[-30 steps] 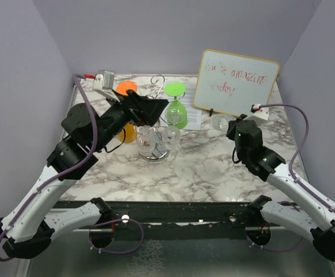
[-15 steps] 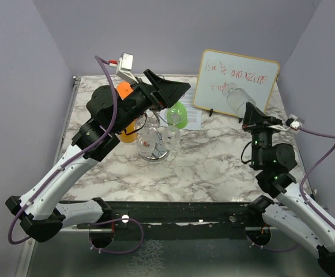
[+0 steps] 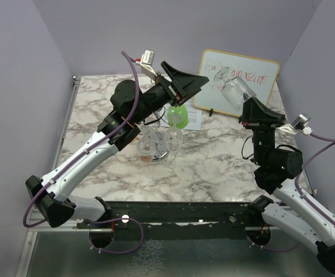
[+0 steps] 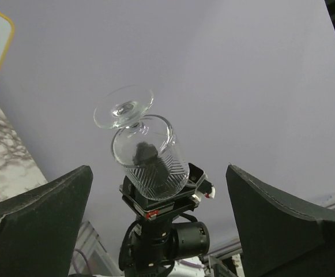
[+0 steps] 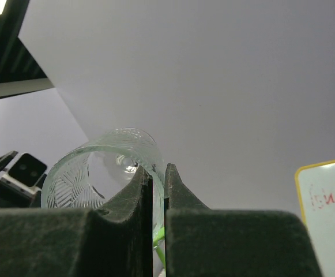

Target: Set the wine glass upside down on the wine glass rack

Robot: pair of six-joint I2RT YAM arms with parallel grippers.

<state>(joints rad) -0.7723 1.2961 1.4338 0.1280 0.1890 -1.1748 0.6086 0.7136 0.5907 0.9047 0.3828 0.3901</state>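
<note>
The right gripper (image 3: 247, 107) pinches the wine glass (image 3: 232, 89) by its rim, foot uppermost, well right of the rack (image 3: 157, 151); the left gripper (image 3: 185, 85) gapes empty.

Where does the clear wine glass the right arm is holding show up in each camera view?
Top external: wine glass upper right, before the whiteboard.
Left wrist: wine glass at centre, foot uppermost.
Right wrist: wine glass lower left, rim between the fingers.
Shared landmark: the whiteboard.
</note>
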